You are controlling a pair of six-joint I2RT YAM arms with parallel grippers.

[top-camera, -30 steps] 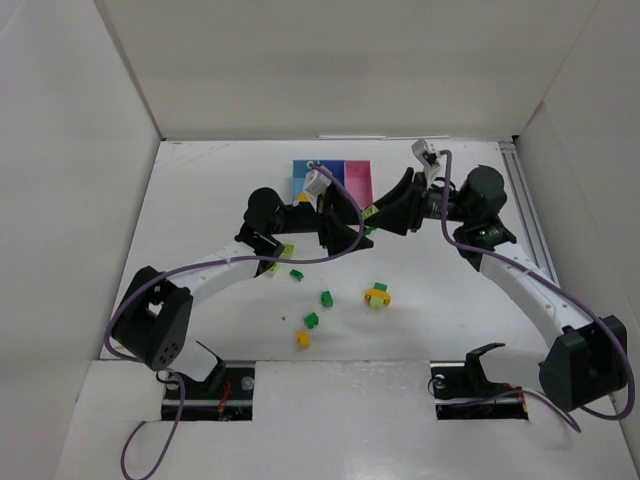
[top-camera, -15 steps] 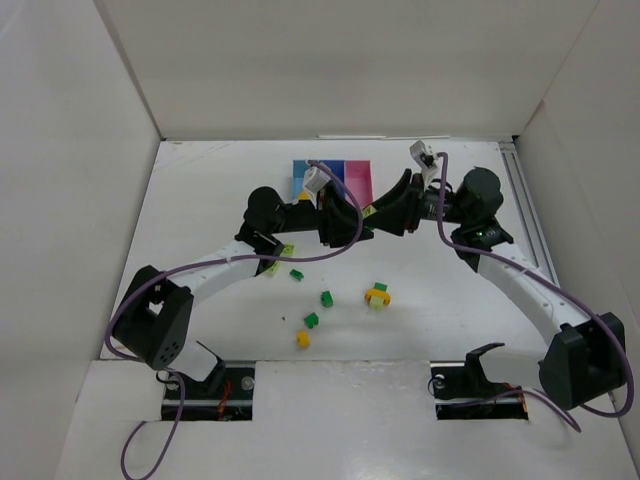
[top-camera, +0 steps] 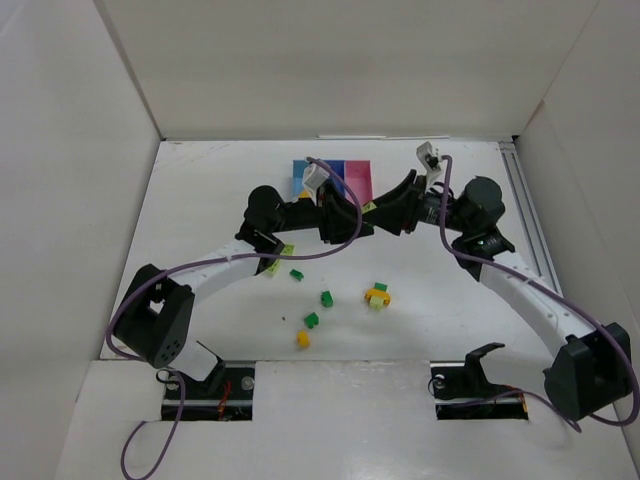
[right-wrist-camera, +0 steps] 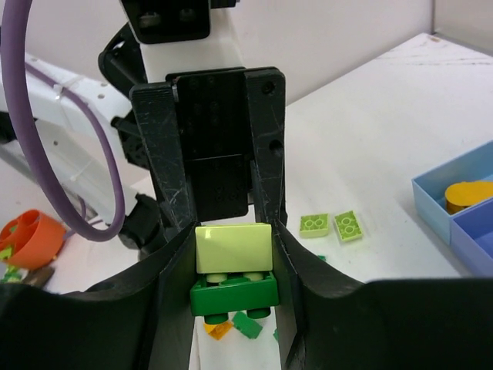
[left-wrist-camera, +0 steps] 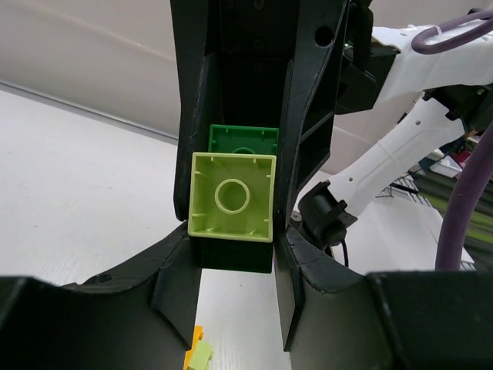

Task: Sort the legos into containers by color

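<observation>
White table (top-camera: pixel 200 200): three joined bins (top-camera: pixel 357 178).

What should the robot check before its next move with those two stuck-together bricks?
1. Right gripper grips green brick: ok.
2. Left gripper grips lime brick: ok.
3. Bricks pulled apart: not ok, joined.
4. Stack lifted off table: ok.
5. Which of the bins takes green: cannot tell.
6. Sorting finished: not ok, loose bricks remain.
</observation>
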